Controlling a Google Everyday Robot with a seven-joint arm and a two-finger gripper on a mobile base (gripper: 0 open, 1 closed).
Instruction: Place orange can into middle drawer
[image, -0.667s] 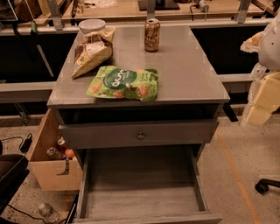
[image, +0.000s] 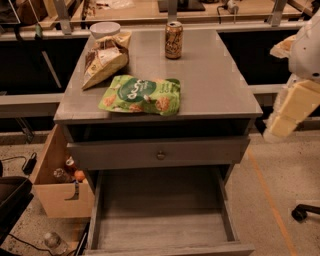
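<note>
Orange-brown metal can (image: 173, 40) upright, ungrasped | pale gripper (image: 292, 112) well right of can, grip unclear | risk: sideways approach topples can

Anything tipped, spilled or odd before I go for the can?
Nothing stands out. The orange can stands upright on the cabinet top, the lowest drawer is open, and the gripper hangs to the right of that top.
</note>
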